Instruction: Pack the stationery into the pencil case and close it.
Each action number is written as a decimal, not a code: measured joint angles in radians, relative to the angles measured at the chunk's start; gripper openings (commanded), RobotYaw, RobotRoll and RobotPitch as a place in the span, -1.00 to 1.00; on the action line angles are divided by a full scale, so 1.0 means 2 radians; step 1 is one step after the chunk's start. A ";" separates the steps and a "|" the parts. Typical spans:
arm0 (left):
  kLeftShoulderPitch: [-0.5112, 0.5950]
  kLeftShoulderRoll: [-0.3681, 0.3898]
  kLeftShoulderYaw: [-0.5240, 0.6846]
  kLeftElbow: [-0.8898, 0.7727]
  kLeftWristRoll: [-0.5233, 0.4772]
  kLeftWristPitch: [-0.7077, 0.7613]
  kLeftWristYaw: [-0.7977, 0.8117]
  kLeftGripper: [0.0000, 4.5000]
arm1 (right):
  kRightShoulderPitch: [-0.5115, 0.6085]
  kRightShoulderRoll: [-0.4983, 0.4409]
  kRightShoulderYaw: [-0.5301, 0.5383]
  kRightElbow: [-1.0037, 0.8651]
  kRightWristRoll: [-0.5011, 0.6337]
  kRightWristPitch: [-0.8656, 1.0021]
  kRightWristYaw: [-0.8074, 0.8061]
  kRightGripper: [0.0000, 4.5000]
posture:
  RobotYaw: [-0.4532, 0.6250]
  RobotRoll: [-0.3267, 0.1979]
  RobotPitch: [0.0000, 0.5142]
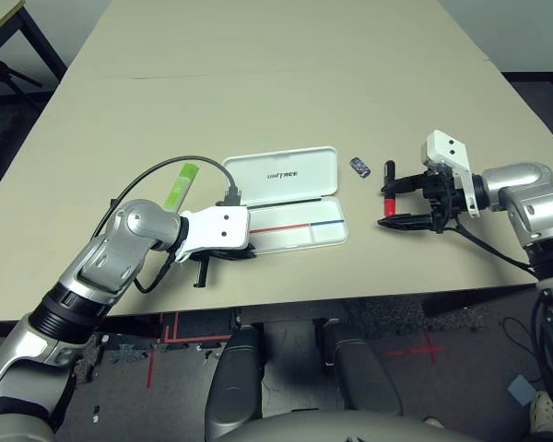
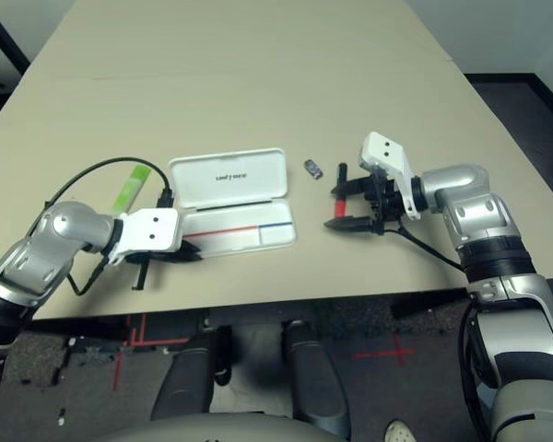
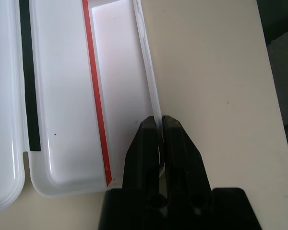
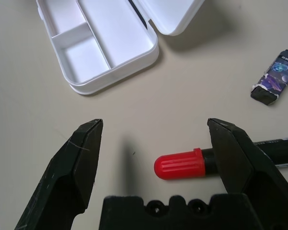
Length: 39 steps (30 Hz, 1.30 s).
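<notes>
While the left gripper (image 3: pixel 159 139) pinches the pencil case (image 1: pixel 290 198) wall, the right gripper (image 4: pixel 156 143) (fingers wide) is above the marker (image 4: pixel 182 164) but lined up along it; it must turn before closing.

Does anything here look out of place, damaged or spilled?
Nothing looks damaged or spilled. The marker, highlighter and small block lie on the table, outside the open case.
</notes>
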 measured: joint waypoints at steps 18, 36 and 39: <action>0.034 0.041 0.074 -0.107 -0.077 0.040 -0.013 0.98 | -0.007 0.004 -0.005 0.014 0.006 -0.005 -0.001 1.00 | -0.01 0.25 -0.23; 0.060 0.042 0.099 -0.088 -0.076 0.005 0.022 0.98 | 0.010 0.217 -0.200 -0.264 0.016 0.458 -0.568 1.00 | -0.05 0.25 -0.24; 0.059 0.037 0.094 -0.081 -0.072 0.002 0.026 0.98 | 0.017 0.234 -0.199 -0.308 0.007 0.483 -0.608 1.00 | -0.04 0.25 -0.26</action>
